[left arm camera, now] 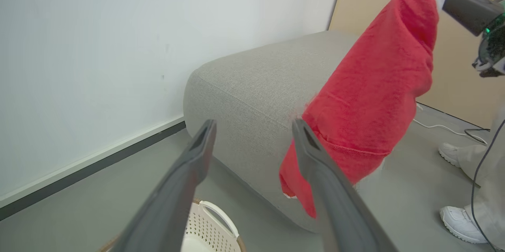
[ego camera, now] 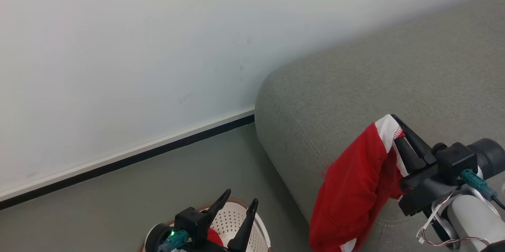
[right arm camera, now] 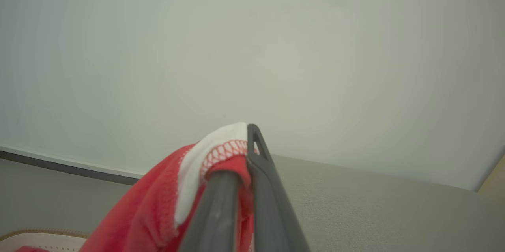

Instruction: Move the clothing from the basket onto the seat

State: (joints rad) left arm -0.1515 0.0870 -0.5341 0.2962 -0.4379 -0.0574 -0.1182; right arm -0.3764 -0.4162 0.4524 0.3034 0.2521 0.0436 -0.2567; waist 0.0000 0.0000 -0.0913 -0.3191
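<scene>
My right gripper is shut on a red garment with white trim, which hangs down in front of the grey seat. The same clothing dangles beside the seat in the left wrist view, and its white edge is pinched between my right gripper's fingers. At the bottom of the head view my left gripper stands open above the cream perforated basket, where a bit of red clothing shows. Through the open left gripper I see the basket's handle below.
A white wall with a dark baseboard runs behind the grey floor. A person's white shoes and a cable lie on the floor to the right of the seat, before a tan panel.
</scene>
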